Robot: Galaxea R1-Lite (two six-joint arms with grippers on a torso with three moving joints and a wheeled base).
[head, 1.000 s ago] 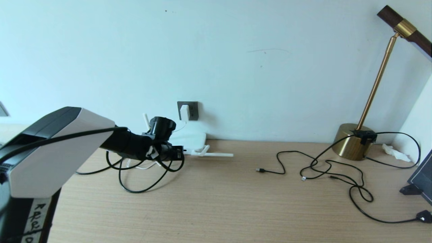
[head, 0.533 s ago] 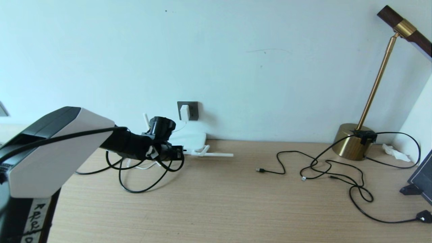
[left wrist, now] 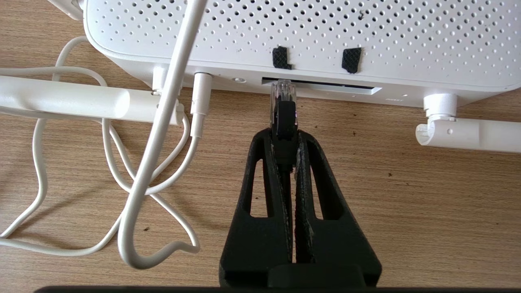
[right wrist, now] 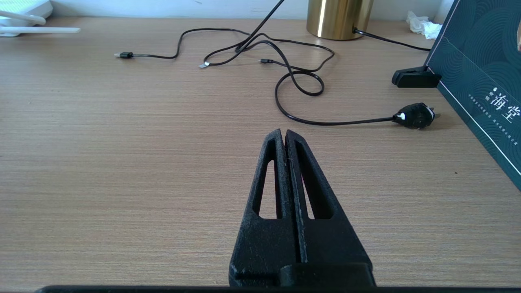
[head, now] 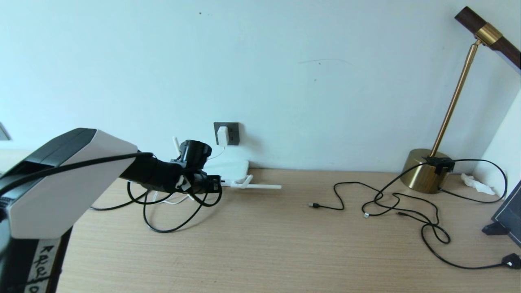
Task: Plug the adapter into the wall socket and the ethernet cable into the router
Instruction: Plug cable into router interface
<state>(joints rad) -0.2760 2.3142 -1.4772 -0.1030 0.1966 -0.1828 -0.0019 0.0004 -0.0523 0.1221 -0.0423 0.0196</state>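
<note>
ethernet cable point(left wrist: 283, 116): black plug w/ clear tip pinched in our left gripper; clear tip sits at the mouth of the router's port slot, whether it's fully seated we can't tell. black cable loops on the desk just in front of the router point(head: 175, 215).
router point(left wrist: 366, 36): flat white perforated box on the desk, against the wall, right below the wall socket. antennas folded flat along its front edge.
left gripper point(left wrist: 285, 140): at the router's front edge, fingers clamped tight on the plug, tips pointing into the port slot.
adapter point(head: 222, 135): white cube seated in the wall socket, just above the router; its thin white cord point(left wrist: 158, 122) drops to the router's front & coils on the desk there.
wall socket point(head: 227, 133): dark-grey plate on the wall directly above the router.
right gripper point(right wrist: 284, 140): well away from the router, low over bare desk, fingers pressed together w/ nothing between.
thin black cables point(head: 390, 203): tangled on the desk, far from the router, by the brass lamp base point(head: 421, 175).
desk point(head: 285, 252): light wood.
</note>
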